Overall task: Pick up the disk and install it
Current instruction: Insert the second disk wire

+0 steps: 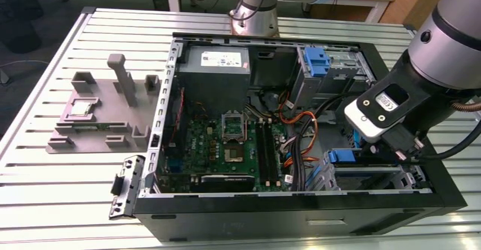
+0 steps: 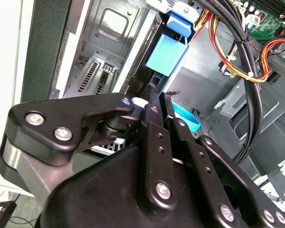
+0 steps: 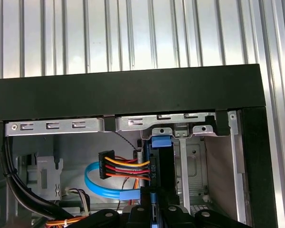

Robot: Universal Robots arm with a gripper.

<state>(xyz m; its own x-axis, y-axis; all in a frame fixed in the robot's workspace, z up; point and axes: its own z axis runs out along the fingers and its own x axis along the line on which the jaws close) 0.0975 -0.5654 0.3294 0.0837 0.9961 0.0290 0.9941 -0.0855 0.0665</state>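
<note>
The disk [image 3: 157,166] stands on edge in the drive bay at the case's corner, its blue carrier tab [image 3: 161,141] up against the metal bay rail. My gripper [image 3: 152,208] is shut on the disk's near edge, with a bit of blue rail showing between the fingers. In the second wrist view the black fingers [image 2: 154,109] run close together toward the blue carrier [image 2: 166,52]. In the exterior view the gripper [image 1: 400,151] reaches down into the open computer case at that view's right, just beside the disk's blue rail [image 1: 344,156].
Orange, red and black cables [image 1: 304,132] and a blue flat cable [image 3: 97,183] lie beside the bay. The black case wall [image 3: 133,97] borders it. The motherboard [image 1: 225,143], a power supply [image 1: 214,64] and another blue carrier [image 1: 317,61] sit further in. A grey fixture [image 1: 98,115] rests on the slatted table.
</note>
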